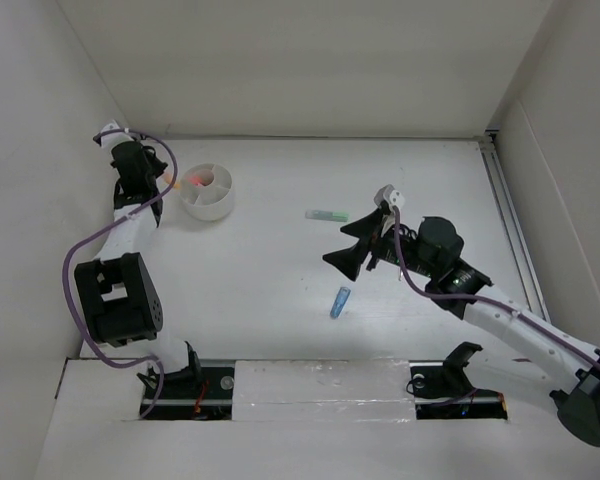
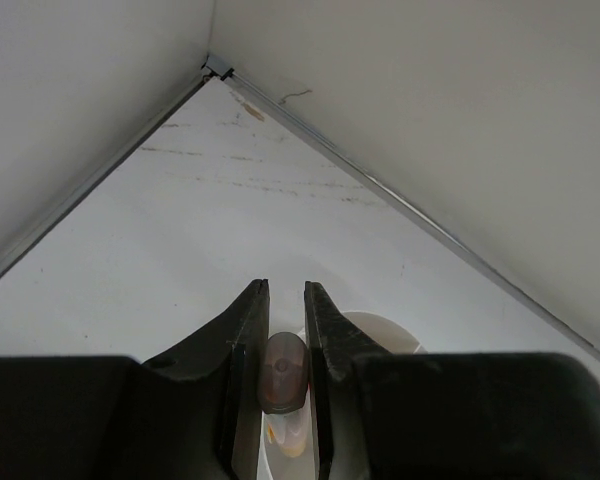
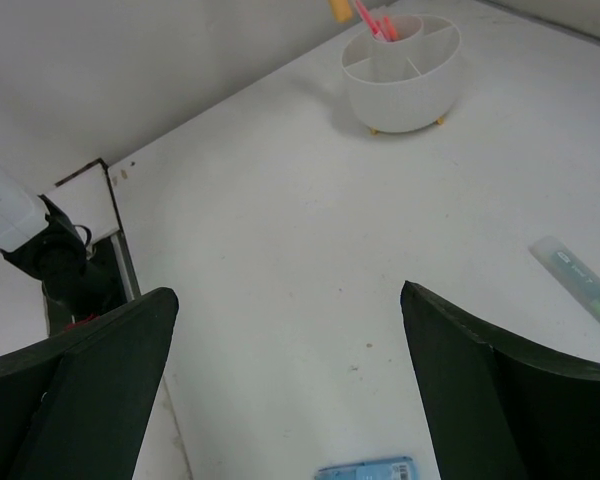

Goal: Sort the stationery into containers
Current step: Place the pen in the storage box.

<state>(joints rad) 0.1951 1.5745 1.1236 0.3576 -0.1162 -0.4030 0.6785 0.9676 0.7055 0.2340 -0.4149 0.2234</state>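
Left gripper [image 2: 285,292] pinches a pen [image 2: 283,370] — clearest wrist-side.

Tub [image 1: 209,192] white; pens [image 3: 380,22] red and pink; orange pen [image 3: 338,8]. Marker [image 1: 340,301] blue, bar [image 1: 327,215] pale green. Table [image 1: 280,260] white. Left end effector [image 2: 285,288] and right end effector [image 3: 288,292] black; cable [image 1: 67,280] purple

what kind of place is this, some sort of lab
Likely a robot test cell: a white table boxed in by plain white walls, a left arm and right arm bolted at its near edge, and a divided white tub and blue marker set out.
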